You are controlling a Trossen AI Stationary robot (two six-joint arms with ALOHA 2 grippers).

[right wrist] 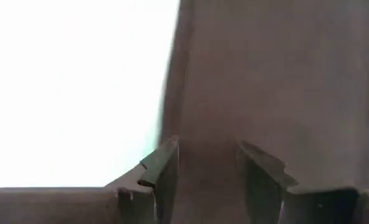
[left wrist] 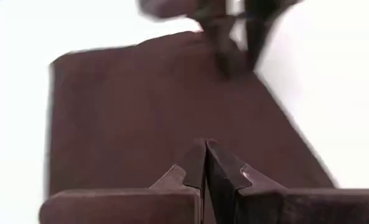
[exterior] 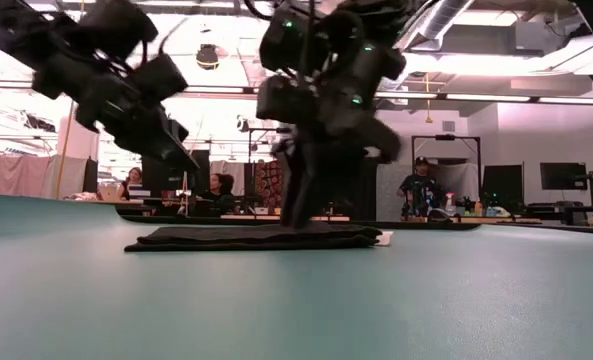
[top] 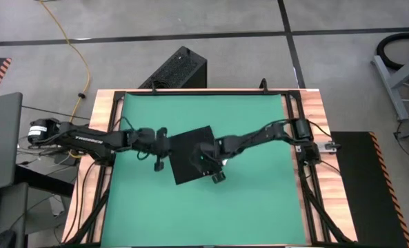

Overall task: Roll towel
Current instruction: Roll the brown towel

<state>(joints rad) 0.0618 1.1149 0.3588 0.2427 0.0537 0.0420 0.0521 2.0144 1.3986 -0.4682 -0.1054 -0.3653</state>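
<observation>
Right gripper [top: 205, 160] is seen over the towel [top: 190, 153], fingers parted, nothing held. Left gripper [top: 164, 143] is seen pinched closed at the towel's left edge. Towel is laid flat mid-table, skewed; right arm is judged nearer its middle.

lab/workshop | concrete floor [top: 245, 17] | people at benches [exterior: 413, 190] | monitors [exterior: 562, 176]
</observation>
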